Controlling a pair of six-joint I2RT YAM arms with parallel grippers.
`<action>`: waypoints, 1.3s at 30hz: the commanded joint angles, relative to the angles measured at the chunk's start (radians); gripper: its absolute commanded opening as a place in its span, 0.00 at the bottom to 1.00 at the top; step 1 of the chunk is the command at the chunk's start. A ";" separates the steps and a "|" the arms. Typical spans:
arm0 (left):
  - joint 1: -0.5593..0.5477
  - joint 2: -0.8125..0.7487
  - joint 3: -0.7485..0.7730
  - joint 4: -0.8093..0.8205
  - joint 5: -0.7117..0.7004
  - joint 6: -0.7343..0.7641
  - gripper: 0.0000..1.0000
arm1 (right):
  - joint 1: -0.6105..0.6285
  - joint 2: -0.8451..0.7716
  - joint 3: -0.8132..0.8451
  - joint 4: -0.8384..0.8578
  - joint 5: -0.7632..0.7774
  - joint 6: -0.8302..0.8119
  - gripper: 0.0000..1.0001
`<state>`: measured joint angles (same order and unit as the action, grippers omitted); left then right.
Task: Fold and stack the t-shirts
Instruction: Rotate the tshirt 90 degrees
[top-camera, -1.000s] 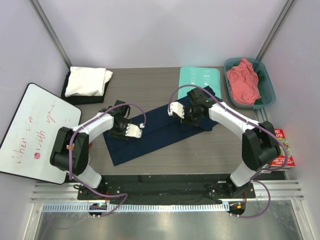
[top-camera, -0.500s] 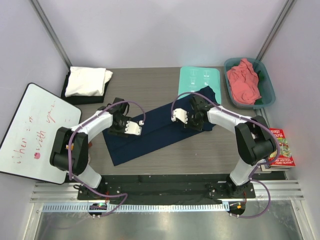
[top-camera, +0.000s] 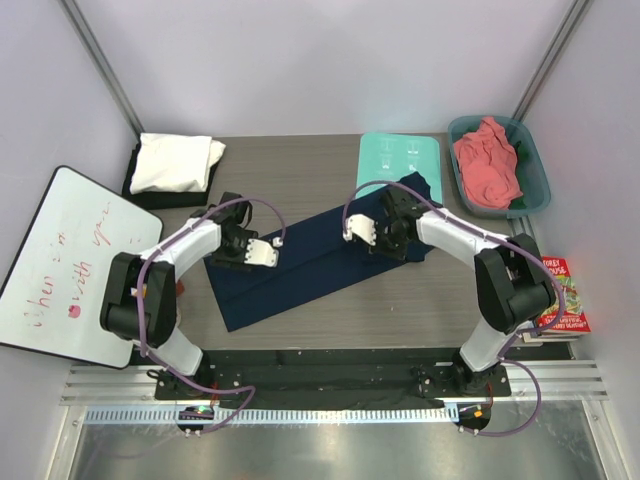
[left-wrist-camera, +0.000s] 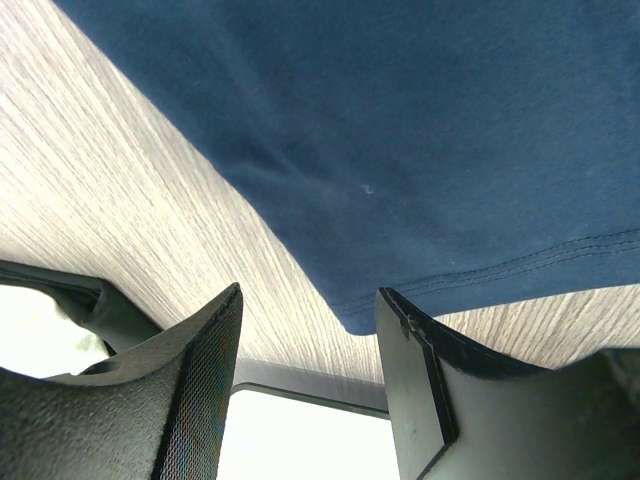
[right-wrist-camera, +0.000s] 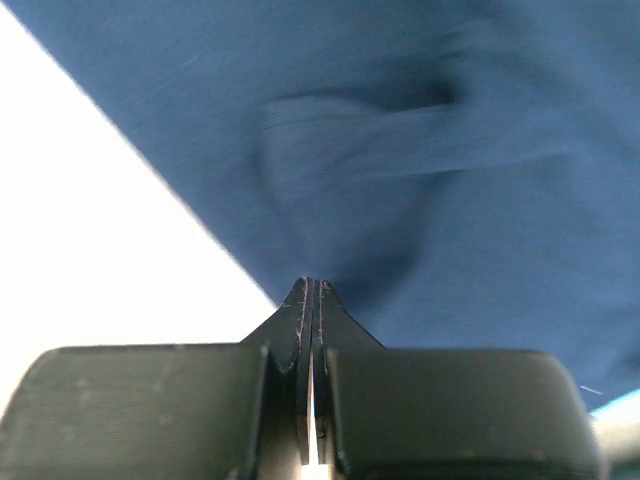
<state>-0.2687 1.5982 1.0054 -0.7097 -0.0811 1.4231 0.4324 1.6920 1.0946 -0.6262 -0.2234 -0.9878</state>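
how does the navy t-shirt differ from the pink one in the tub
The navy t-shirt lies spread flat on the table; the salmon pink t-shirt sits crumpled in the teal tub. The right gripper is closed just above the navy one, holding nothing; no gripper touches the pink one. Both are unstacked.

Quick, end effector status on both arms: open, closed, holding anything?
Left end effector: open, holding nothing, poised at a corner of the navy shirt.
Right end effector: closed, holding nothing, just above the navy shirt.
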 joint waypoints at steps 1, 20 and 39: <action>0.013 0.012 0.039 -0.011 0.023 0.025 0.57 | -0.026 -0.052 0.096 0.086 0.053 0.028 0.01; 0.056 0.060 0.111 -0.028 0.032 0.028 0.56 | -0.066 0.098 0.059 -0.056 0.016 -0.121 0.01; 0.057 0.052 0.105 -0.024 0.046 0.011 0.57 | -0.115 0.087 0.103 0.384 0.322 0.061 0.01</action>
<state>-0.2146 1.6596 1.0843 -0.7193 -0.0559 1.4399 0.3302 1.7611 1.1282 -0.3977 0.0017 -0.9688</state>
